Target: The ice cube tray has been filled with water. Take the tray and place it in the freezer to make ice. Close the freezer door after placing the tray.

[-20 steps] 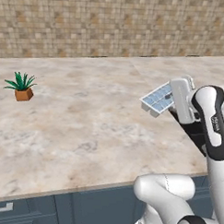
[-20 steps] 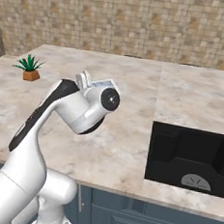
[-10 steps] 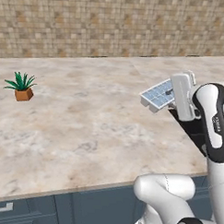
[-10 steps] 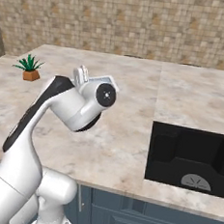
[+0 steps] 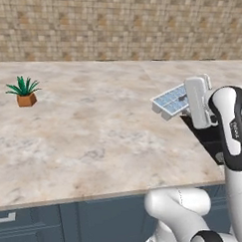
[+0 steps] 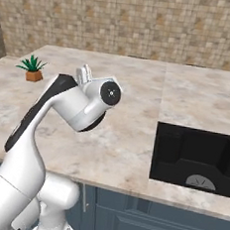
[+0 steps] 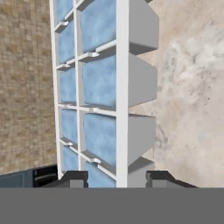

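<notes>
My gripper (image 5: 187, 100) is shut on one end of the ice cube tray (image 5: 168, 101), a small white grid tray that hangs tilted above the right part of the marble counter (image 5: 92, 136). In the hand view the tray (image 7: 105, 87) runs up from between my two dark fingertips (image 7: 72, 178), which press on its edges. Its cells hold pale blue water (image 7: 99, 81). The freezer and the freezer door are out of view.
A small potted plant (image 5: 25, 91) (image 6: 33, 69) stands at the counter's far left. A black recessed panel (image 6: 197, 160) is set into the counter at the right, just under the arm. A tan tiled wall (image 5: 122, 23) backs the counter, with dark blue cabinets (image 5: 63, 225) below its front edge.
The hand has lifted the tray a little higher and slightly to the left, and the wrist has turned. The grip is unchanged and the base has backed slightly from the counter.
</notes>
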